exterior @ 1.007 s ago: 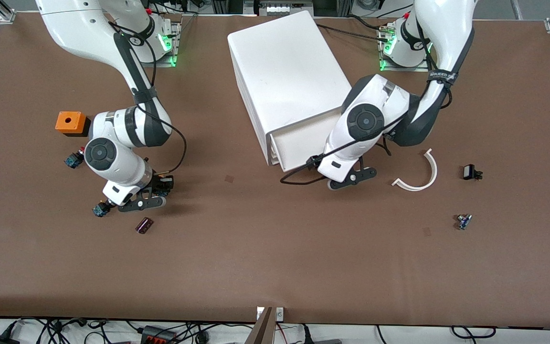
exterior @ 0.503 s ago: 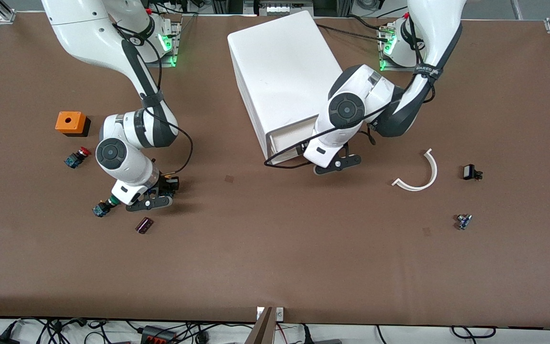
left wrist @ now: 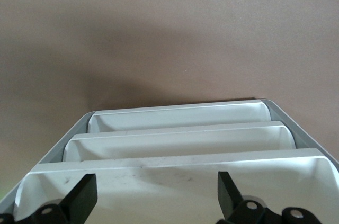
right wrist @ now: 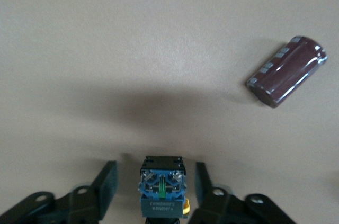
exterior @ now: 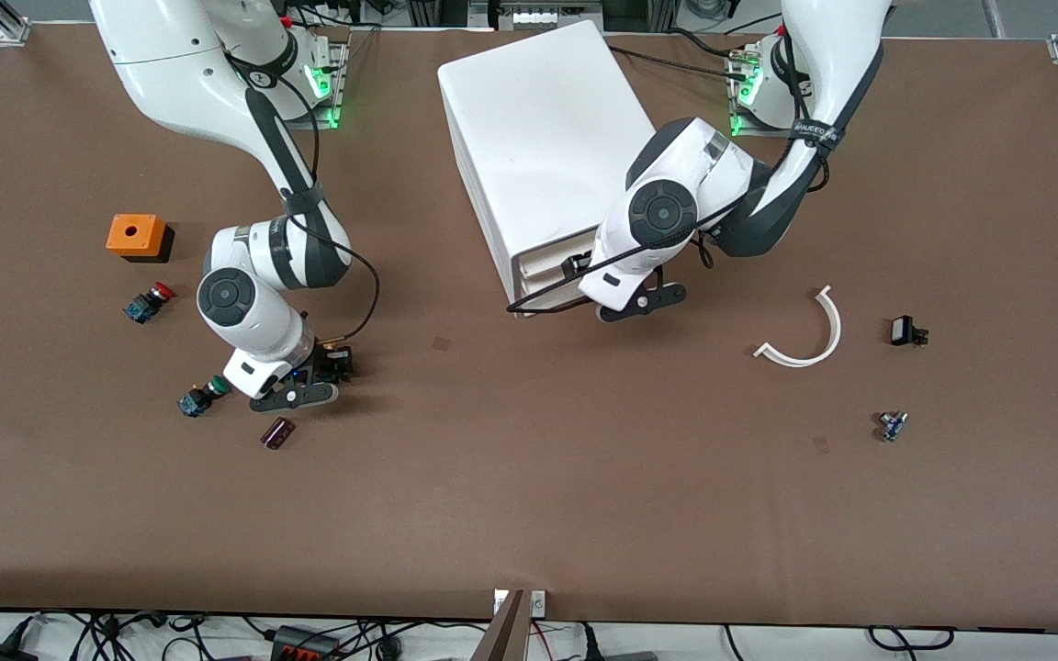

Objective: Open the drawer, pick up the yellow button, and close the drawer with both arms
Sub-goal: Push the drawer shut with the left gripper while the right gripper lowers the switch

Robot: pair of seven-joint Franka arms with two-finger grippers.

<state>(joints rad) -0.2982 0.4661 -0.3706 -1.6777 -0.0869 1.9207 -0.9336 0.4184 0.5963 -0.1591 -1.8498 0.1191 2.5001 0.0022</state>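
Observation:
The white cabinet (exterior: 543, 128) stands at the middle of the table. Its top drawer (left wrist: 175, 168) sits almost flush with the two drawers below it. My left gripper (left wrist: 156, 203) is open at that drawer's front (exterior: 547, 260), one finger toward each end of it. My right gripper (right wrist: 156, 189) is low over the table toward the right arm's end and stands open. The button (right wrist: 161, 189), with a blue-black body and a bit of yellow cap showing, rests on the table between its fingers (right wrist: 105, 184) with a gap on each side. In the front view the right hand (exterior: 258, 340) mostly covers the button.
A maroon capacitor (exterior: 277, 432) lies nearer the front camera than the right gripper. A green-capped button (exterior: 200, 397), a red-capped one (exterior: 148, 302) and an orange box (exterior: 136, 235) lie toward the right arm's end. A white curved strip (exterior: 804, 335) and two small parts (exterior: 906, 330) (exterior: 892, 425) lie toward the left arm's end.
The left arm has pushed the pulled-out top drawer back into the cabinet. The right gripper shifted a little toward the cabinet and opened off the button.

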